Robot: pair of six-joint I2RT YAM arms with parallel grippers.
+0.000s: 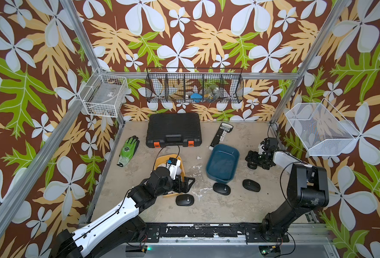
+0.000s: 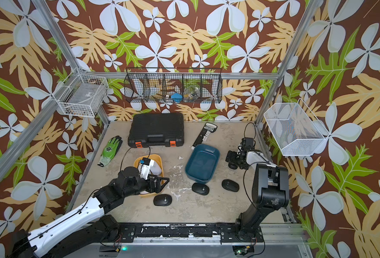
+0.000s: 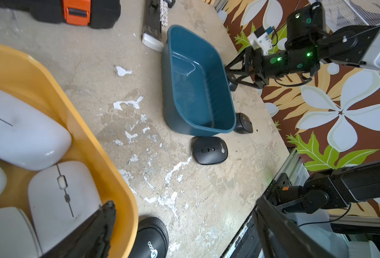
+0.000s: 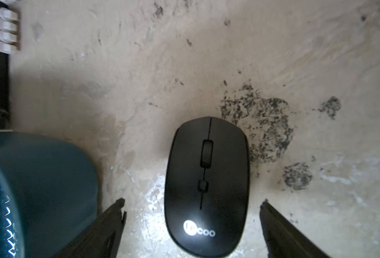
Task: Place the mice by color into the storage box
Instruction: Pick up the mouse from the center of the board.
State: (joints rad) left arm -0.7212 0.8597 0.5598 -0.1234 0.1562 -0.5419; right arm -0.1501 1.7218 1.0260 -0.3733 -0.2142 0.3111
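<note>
Gripper (image 4: 193, 201) (right) low, splayed astride black mouse (image 4: 207, 167).

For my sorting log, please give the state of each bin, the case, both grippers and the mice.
yellow bin: holds white mice.
blue bin: empty.
black case: shut.
left gripper: open, empty, over yellow bin's edge.
right gripper: open, straddling a black mouse, not touching it.
black mouse: on the table, beside the blue bin.
other black mice: three on the table, outside both bins.
</note>
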